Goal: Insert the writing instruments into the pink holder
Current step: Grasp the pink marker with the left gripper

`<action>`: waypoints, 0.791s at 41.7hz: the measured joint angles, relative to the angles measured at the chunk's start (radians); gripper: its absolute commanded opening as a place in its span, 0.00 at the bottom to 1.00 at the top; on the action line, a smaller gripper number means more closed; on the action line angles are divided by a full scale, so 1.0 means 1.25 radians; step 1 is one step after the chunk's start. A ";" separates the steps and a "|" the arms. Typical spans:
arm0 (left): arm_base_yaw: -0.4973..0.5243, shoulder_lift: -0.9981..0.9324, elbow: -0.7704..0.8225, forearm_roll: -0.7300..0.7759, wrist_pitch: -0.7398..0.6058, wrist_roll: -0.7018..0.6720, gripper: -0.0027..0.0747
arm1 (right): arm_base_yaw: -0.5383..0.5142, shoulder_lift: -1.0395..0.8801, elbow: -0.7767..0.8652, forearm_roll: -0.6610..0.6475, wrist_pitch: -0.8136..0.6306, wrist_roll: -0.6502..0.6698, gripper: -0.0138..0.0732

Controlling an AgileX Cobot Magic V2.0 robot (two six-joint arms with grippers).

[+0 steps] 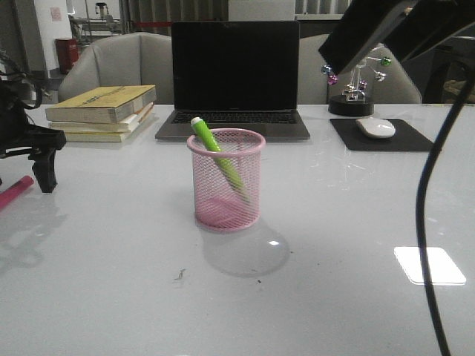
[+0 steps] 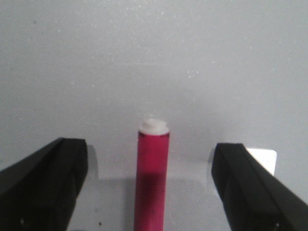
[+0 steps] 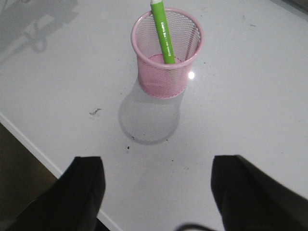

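- Pink pen (image 2: 153,178) lies flat on the table (image 1: 334,245) at the far left, between the wide-open, empty left gripper (image 2: 149,192) fingers.
- Likely light, stiff and slick; grip mid-barrel.
- Green pen (image 1: 219,157) leans in the holder (image 1: 226,182).
- Right gripper (image 3: 156,192) spread, empty.

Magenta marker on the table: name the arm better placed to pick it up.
Left. Its open end effector straddles the magenta marker lying on the table. The right end effector hangs open and empty facing the pink holder.

Pink wire-mesh holder (image 1: 226,179), probably metal, on glossy white table (image 1: 111,282).
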 measured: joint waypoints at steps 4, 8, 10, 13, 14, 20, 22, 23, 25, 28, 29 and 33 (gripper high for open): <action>0.000 0.002 -0.003 -0.001 0.004 0.000 0.76 | 0.000 0.000 0.000 0.000 -0.002 0.000 0.81; 0.000 0.002 -0.005 -0.001 0.007 0.000 0.63 | 0.000 0.000 0.000 0.000 -0.005 0.000 0.81; 0.000 0.002 -0.005 -0.001 0.008 0.001 0.54 | 0.000 0.000 0.000 0.000 -0.005 0.000 0.81; 0.000 0.003 -0.007 -0.001 0.008 0.002 0.41 | 0.000 0.000 0.000 0.000 -0.005 0.000 0.81; 0.000 0.003 -0.007 -0.001 0.008 0.002 0.38 | 0.000 0.000 0.000 0.000 -0.005 0.000 0.81; 0.000 0.003 -0.007 -0.001 0.012 0.005 0.19 | 0.000 0.000 0.000 0.000 -0.005 0.000 0.81; 0.000 0.003 -0.007 -0.001 0.013 0.005 0.15 | 0.000 0.000 0.000 0.000 -0.007 0.000 0.81; 0.000 0.003 -0.007 -0.002 0.014 0.005 0.15 | 0.000 0.000 0.000 0.000 -0.007 0.000 0.81; 0.000 0.003 -0.007 -0.005 0.014 0.005 0.15 | 0.000 0.000 0.000 0.000 -0.010 0.000 0.81; 0.000 -0.006 0.006 -0.008 0.010 0.005 0.15 | 0.000 0.000 0.000 0.000 -0.011 0.000 0.81; 0.000 -0.012 0.014 -0.008 0.009 0.005 0.15 | 0.000 -0.002 0.000 0.000 -0.011 0.000 0.81; -0.007 -0.056 0.078 -0.012 -0.021 0.008 0.15 | 0.000 -0.016 0.003 0.000 -0.011 0.000 0.81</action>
